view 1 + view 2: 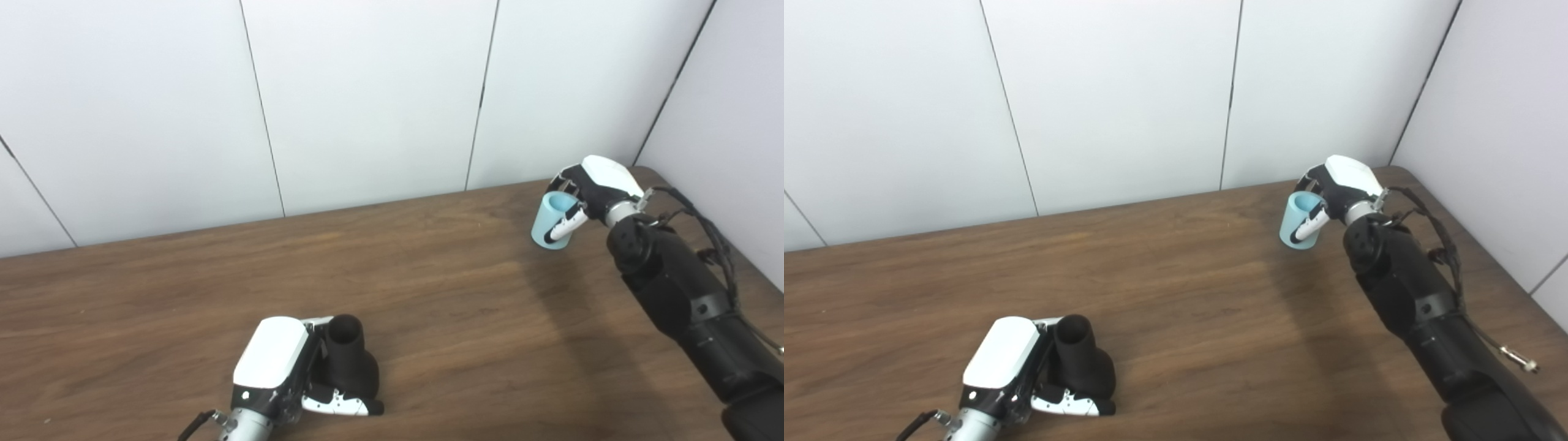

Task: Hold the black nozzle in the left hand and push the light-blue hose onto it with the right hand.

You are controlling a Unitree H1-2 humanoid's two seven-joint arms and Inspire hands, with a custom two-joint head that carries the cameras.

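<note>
A black nozzle (350, 361) stands upright on the wooden table (429, 288) near the front, its open end up. My left hand (275, 367) is wrapped around its base, thumb across the front. At the far right, a short light-blue hose piece (551, 222) stands upright on the table with its opening up. My right hand (588, 190) is closed around it from the right, fingers behind and thumb across its front. The two parts are far apart, the hose well to the right of and behind the nozzle.
White wall panels (367, 98) run along the table's back edge and a side wall closes the right corner. Cables (710, 233) hang off my right forearm.
</note>
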